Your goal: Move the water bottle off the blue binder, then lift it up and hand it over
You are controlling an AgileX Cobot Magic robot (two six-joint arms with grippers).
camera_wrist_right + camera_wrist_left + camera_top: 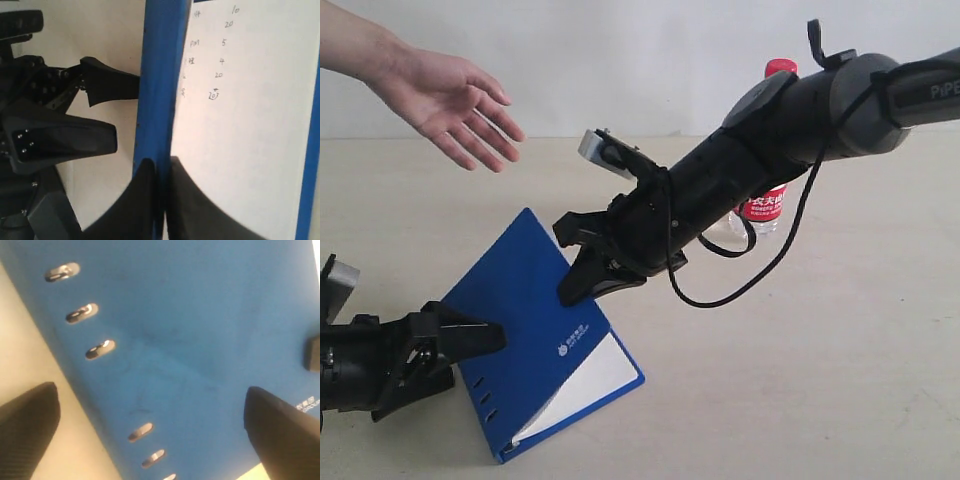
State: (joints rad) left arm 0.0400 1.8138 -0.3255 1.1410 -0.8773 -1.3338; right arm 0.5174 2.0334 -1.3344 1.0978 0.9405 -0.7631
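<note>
The blue binder (pixel 535 320) lies near the table's front left, white pages showing at its near corner. My right gripper (pixel 572 288) is shut on the binder's far edge; in the right wrist view its jaws (pixel 162 172) pinch the blue cover (pixel 157 75) beside a handwritten white page (pixel 240 110). My left gripper (pixel 480 345) stands open at the spine side, one finger over the table and one over the cover (pixel 190 340), near the spine slots (pixel 82 312). The water bottle (pixel 767 205) stands upright on the table behind the right arm, off the binder, partly hidden.
A person's open hand (pixel 455 100) reaches in at the upper left, palm forward, above the table. A black cable (pixel 760 275) loops under the right arm. Bare beige table (pixel 820 380) spreads to the right of the binder.
</note>
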